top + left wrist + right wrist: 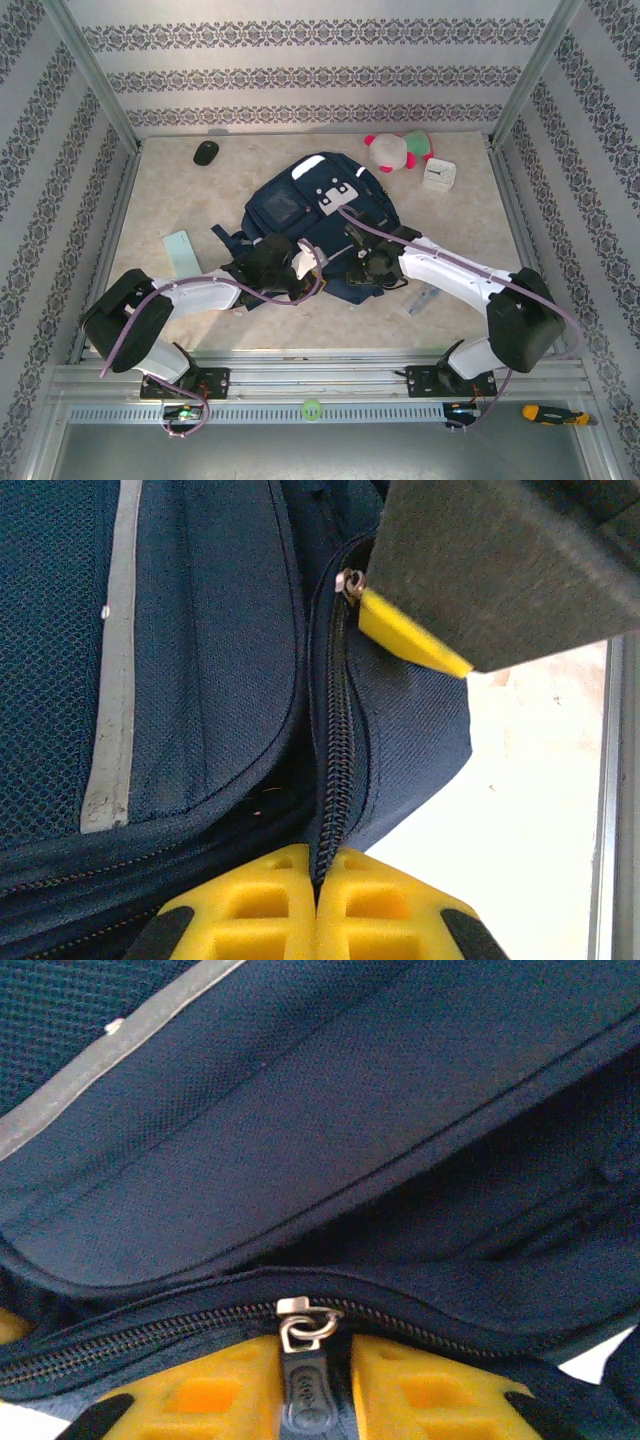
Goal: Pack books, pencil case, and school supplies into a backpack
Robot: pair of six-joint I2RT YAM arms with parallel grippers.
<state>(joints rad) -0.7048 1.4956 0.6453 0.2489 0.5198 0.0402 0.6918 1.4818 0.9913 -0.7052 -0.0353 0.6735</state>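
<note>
Left gripper point(318, 880) pinches shut on the backpack point(200, 680) seam; right gripper point(312, 1360) nips the zipper pull point(303, 1392), which could slip free if tugged askew.

The backpack point(200, 630) is made of matt navy woven cloth, partly mesh, with a dull grey stripe point(110, 680). Its zip slider point(300, 1322) is shiny metal. The fingers point(200, 1400) are moulded in matt yellow plastic. The counter point(170, 190) is finished smooth and marbled.

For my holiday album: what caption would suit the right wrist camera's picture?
Up close, the right claw straddles the dark zipper pull on the navy backpack.
</note>
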